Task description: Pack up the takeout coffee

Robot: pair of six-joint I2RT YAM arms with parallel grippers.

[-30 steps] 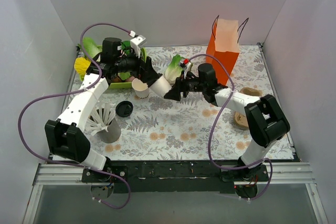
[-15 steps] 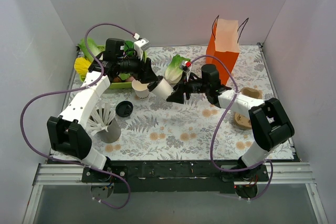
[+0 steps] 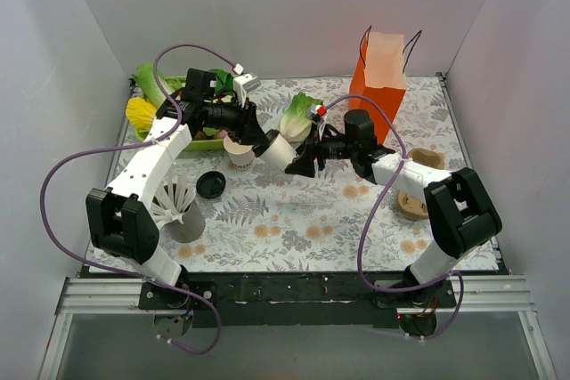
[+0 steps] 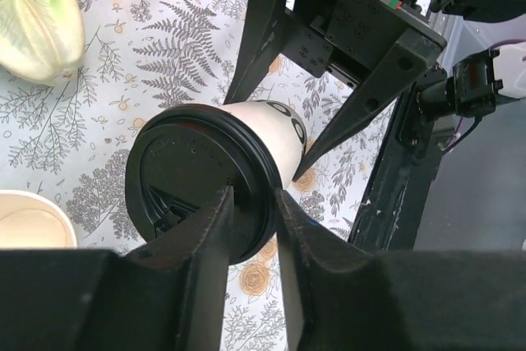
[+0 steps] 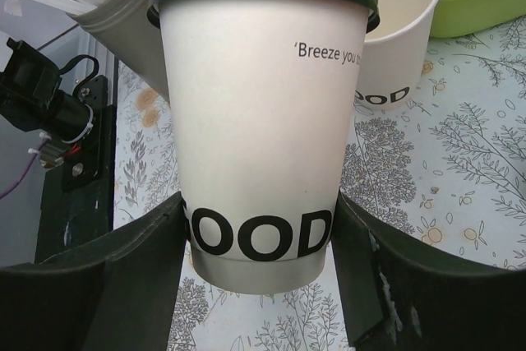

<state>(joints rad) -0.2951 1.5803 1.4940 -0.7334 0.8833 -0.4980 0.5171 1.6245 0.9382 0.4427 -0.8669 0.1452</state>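
Observation:
The takeout coffee [image 3: 278, 150], a white paper cup with a black lid, hangs tilted above the table's middle between my two grippers. My right gripper [image 3: 297, 159] is shut on its base; in the right wrist view both fingers press the cup [image 5: 263, 104] at the "GOOD" print, around my right gripper [image 5: 259, 219]. My left gripper [image 3: 260, 142] sits at the lid end. In the left wrist view its narrow jaws pinch the lid's rim [image 4: 255, 174] at my left gripper [image 4: 251, 199]. The orange paper bag [image 3: 378, 86] stands upright at the back right.
A lidless white cup [image 3: 238, 150] stands just beside the held cup. A loose black lid [image 3: 210, 185] lies on the cloth. A grey holder of white straws [image 3: 178, 206] stands front left. A green tray [image 3: 200, 141] and lettuce [image 3: 296, 115] are behind; wooden pieces [image 3: 411, 202] lie right.
My left gripper's jaws have narrowed from wide open onto the lid's rim, and the left arm has shifted a little right. My right gripper still holds the cup.

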